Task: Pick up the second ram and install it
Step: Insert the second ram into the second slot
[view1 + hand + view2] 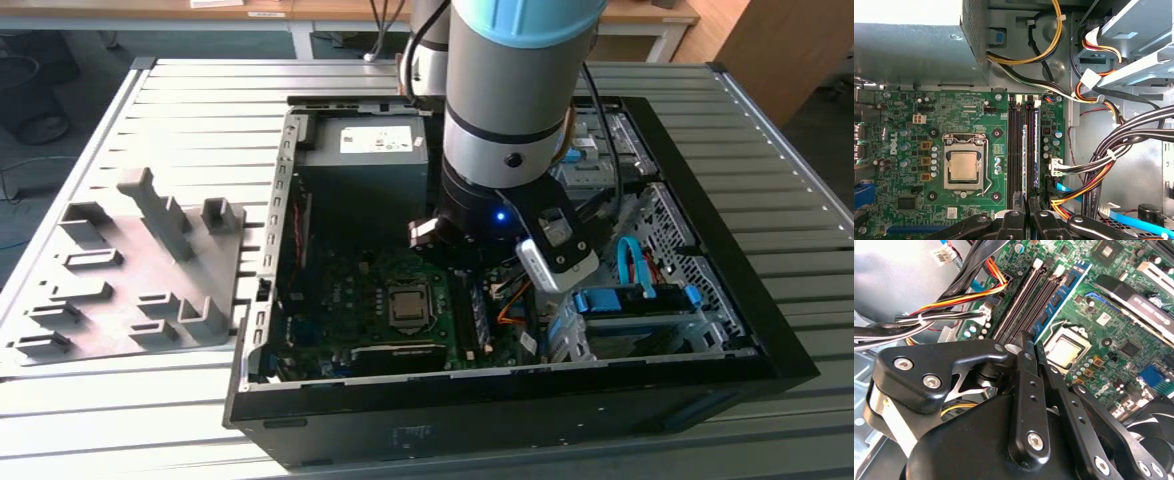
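Observation:
The second ram [1061, 295] is a blue-green strip with dark chips that stands on edge over the black memory slots [1021, 300]. It runs out from between my gripper's [1034, 342] two black fingers, which are closed on it with only a thin gap. In the first wrist view the ram [1024, 160] shows edge-on as a thin pale line leading into the gripper [1026, 202]. I cannot tell whether it is seated in its slot. In the exterior view my arm's wrist [507, 210] reaches down into the open computer case [507, 400] and hides the fingers.
The processor socket [964, 167] lies beside the slots. Another chip-covered strip [1037, 150] stands in the slot nearest the cable bundles [1124, 145]. The power supply [360, 150] is at the case's far end. Blue drive brackets [627, 300] are at the exterior view's right, and a grey fixture [134, 270] at its left.

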Robot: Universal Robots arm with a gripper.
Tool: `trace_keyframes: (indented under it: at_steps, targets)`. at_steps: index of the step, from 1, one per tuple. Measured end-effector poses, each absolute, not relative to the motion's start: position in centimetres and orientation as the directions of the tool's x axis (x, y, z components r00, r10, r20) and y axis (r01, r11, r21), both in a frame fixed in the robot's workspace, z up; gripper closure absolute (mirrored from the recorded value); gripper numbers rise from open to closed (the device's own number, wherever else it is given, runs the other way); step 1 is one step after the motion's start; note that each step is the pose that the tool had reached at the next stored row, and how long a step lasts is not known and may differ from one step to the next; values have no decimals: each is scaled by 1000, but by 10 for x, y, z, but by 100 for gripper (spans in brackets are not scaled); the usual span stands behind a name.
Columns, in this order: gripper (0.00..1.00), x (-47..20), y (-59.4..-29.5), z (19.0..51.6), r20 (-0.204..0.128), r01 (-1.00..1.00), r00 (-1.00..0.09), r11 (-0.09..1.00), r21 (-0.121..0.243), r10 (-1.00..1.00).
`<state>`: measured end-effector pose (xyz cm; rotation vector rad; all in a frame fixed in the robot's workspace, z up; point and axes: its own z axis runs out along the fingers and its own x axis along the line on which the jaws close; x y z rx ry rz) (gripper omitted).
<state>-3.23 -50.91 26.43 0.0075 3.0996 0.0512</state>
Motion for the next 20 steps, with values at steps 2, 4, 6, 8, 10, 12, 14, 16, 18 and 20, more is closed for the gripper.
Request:
trace_keyframes:
  at_steps: [2, 4, 6, 8, 10, 12, 14, 16, 18, 20]
  targets:
    - [86, -32, -509, 264, -41, 4, -999, 999, 33, 5]
    - [86, -32, -509, 263, -41, 4, -999, 999, 33, 6]
    - [86, -32, -509, 262, -41, 4, -999, 999, 33, 6]
    - [86, -32, -509, 262, -41, 4, -999, 999, 33, 6]
    - [86, -32, -509, 261, -41, 4, -999, 999, 33, 6]
    - [86, -32, -509, 261, -41, 4, -999, 999, 33, 6]
    - [86, -32, -509, 260, -41, 4, -999, 999, 33, 6]
    - [86, -32, -509, 260, -41, 4, -999, 999, 33, 6]
    - [86, -32, -509, 259, -41, 4, -999, 999, 33, 6]
    - [86, -32, -509, 259, -41, 4, -999, 999, 33, 6]
